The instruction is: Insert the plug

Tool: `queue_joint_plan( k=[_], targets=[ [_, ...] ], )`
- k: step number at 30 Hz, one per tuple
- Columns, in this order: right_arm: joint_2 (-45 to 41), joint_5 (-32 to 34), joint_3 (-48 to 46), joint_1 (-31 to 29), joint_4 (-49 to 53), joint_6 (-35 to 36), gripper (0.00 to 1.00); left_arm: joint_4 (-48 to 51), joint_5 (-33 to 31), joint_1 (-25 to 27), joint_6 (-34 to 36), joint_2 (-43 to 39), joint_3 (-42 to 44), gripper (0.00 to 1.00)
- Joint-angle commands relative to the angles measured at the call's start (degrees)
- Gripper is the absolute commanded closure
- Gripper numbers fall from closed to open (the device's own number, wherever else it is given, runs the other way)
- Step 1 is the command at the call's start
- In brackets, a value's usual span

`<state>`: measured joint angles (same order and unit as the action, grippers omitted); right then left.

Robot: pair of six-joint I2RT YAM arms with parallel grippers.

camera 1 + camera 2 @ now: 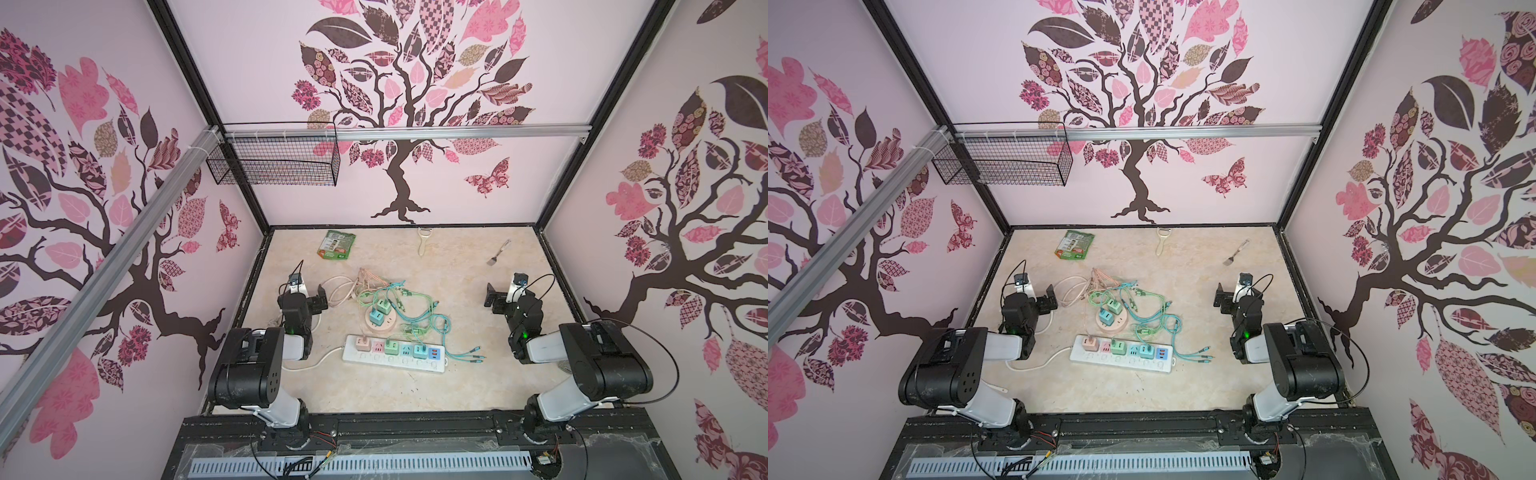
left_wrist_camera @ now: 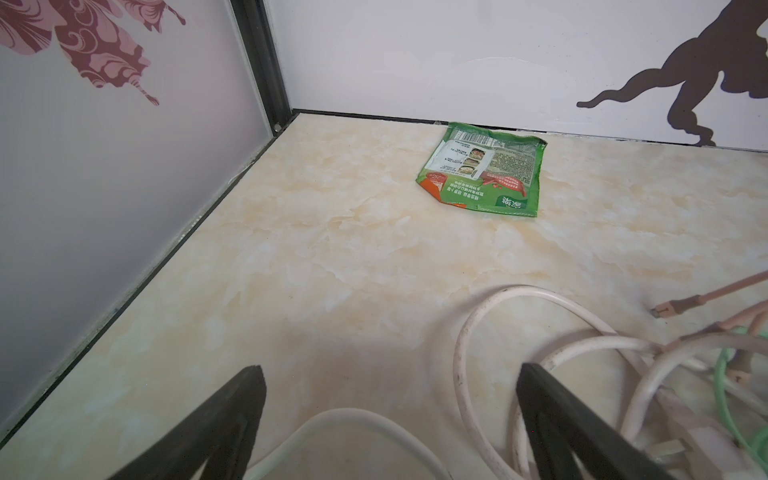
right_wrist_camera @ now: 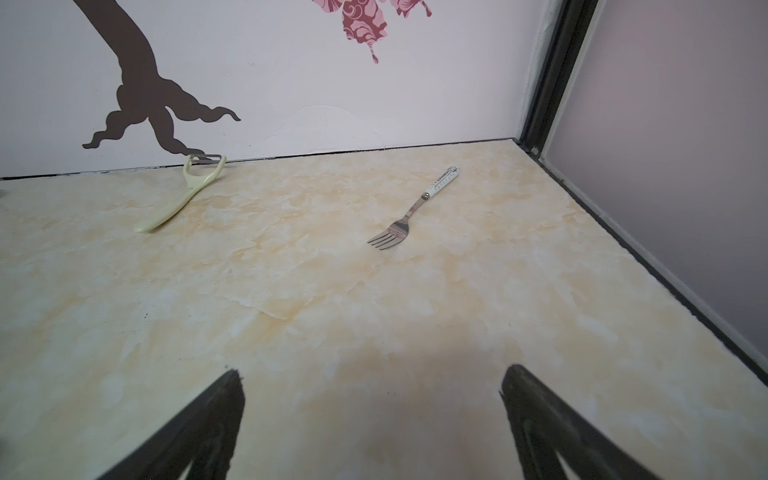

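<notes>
Just beside the left gripper point(image 2: 389, 370), its black jaws apart and empty like the right gripper's point(image 3: 374, 370), a pale plug point(image 2: 690, 436) on thick white cord point(image 2: 459, 353) lies ungrasped; pickup seems next, needing a short sideways reach before closing.

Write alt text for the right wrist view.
The right gripper, jaws open and empty, hangs over a bare stretch of marbled tabletop. Farther off lie a fork with a white handle and a cream peeler near the back wall.

A lab robot cell: tree-decal panel walls point(image 1: 457, 199) and an aluminium rail point(image 1: 457, 134) enclose a marble-look surface point(image 1: 374, 390); a wire basket point(image 1: 282, 166) hangs at eleven o'clock.
</notes>
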<state>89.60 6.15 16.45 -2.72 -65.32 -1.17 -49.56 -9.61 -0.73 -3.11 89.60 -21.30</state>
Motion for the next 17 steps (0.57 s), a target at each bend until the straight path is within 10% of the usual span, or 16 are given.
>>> queue_joint_plan(
  k=[1, 17],
  targets=[
    [-0.32, -0.62, 0.37, 0.15, 0.15, -0.32, 0.00, 0.43, 0.73, -0.09, -0.14, -0.36, -1.02, 0.02],
    [-0.33, -0.55, 0.44, 0.11, 0.46, -0.33, 0.01, 0.43, 0.73, -0.06, 0.04, -0.39, -0.94, 0.02]
  ],
)
